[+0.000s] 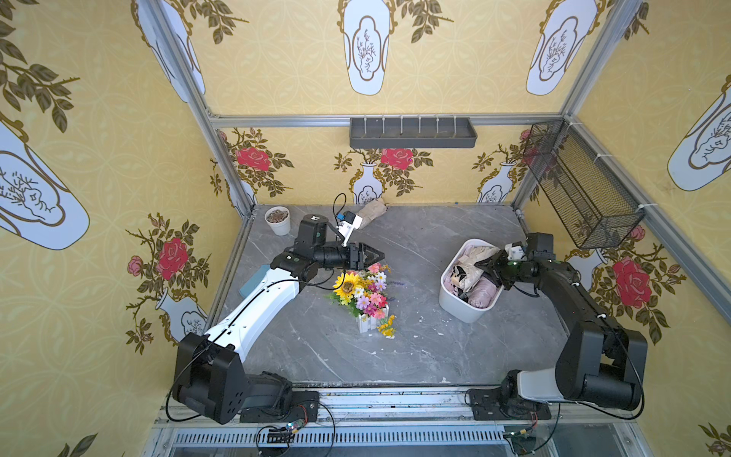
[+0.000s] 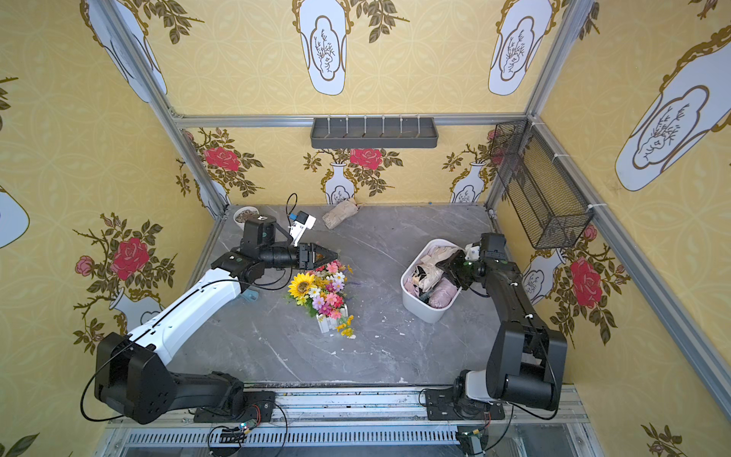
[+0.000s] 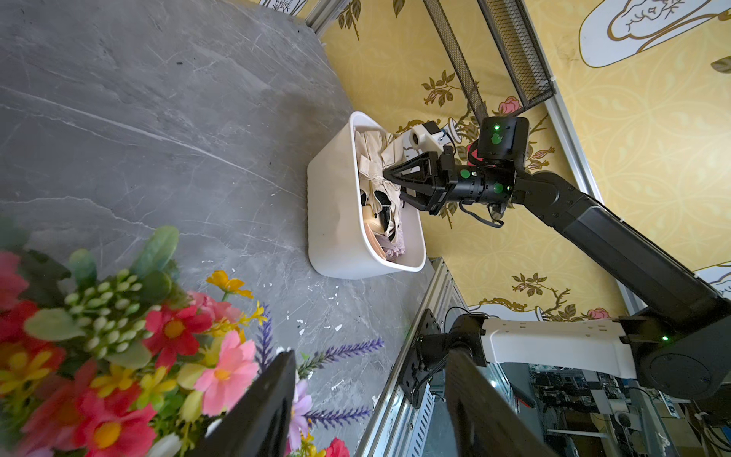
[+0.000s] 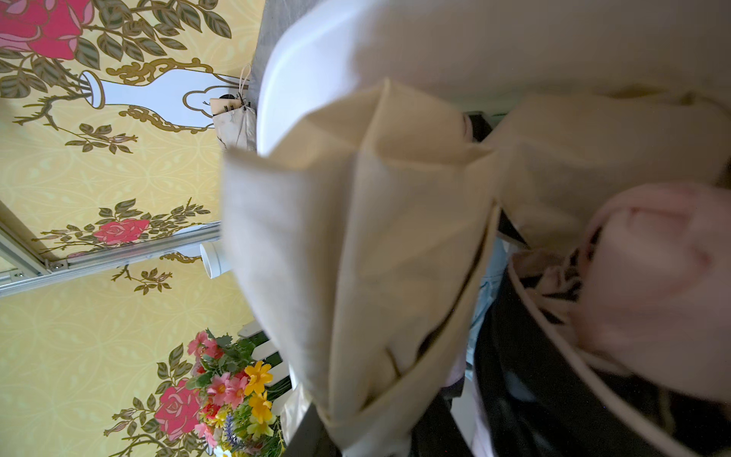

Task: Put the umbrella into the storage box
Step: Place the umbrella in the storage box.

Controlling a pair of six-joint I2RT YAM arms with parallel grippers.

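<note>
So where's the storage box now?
In both top views the storage box stands on the table's right side, near the wire basket, with the right gripper reaching into it.

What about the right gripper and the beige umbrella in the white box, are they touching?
Touching. The left wrist view shows the right gripper closed, its tips pinching the beige umbrella by its fabric, over the storage box.

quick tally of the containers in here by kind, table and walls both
white storage box: 1
small round white pot: 1
white picket flower planter: 1
black wire mesh basket: 1
grey wall tray: 1
total: 5
</note>
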